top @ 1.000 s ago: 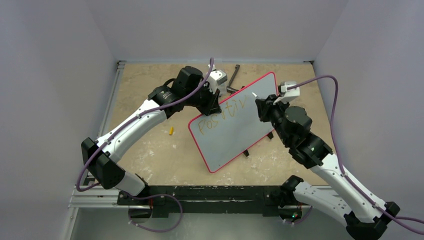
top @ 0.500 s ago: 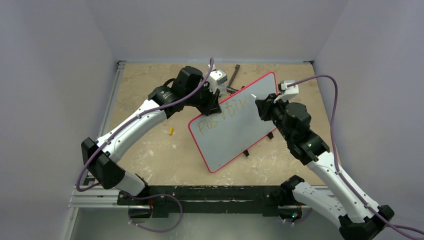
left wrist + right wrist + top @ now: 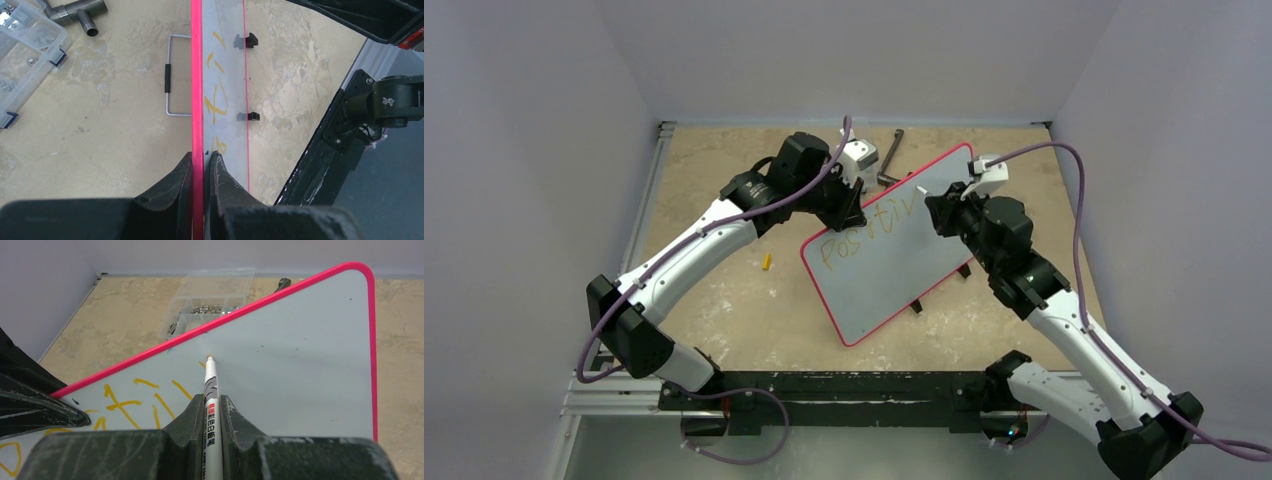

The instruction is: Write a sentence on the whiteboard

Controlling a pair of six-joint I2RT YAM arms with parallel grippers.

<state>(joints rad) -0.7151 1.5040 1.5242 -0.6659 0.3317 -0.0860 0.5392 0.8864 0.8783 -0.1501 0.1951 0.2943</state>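
Observation:
The whiteboard (image 3: 894, 275) stands tilted on the table, its red-pink frame edge-on in the left wrist view (image 3: 197, 75). The sentence (image 3: 864, 225) reads "Positiv" in orange-yellow; part of it shows in the right wrist view (image 3: 125, 402). My left gripper (image 3: 202, 156) is shut on the board's upper left frame edge (image 3: 852, 212). My right gripper (image 3: 211, 399) is shut on a white marker (image 3: 210, 385). The marker's tip touches the board just right of the last stroke, near the top frame. The right gripper also shows in the top view (image 3: 934, 210).
A clear plastic parts box (image 3: 215, 295) and a grey pipe fitting (image 3: 80, 12) lie behind the board. A wire handle (image 3: 172, 75) lies by its back. A small yellow cap (image 3: 765, 262) lies on the table left of the board. The board's two black feet (image 3: 252, 116) show.
My right arm has moved down and left, carrying the marker tip toward the board's top edge beyond the "v". The left arm and the board have not moved.

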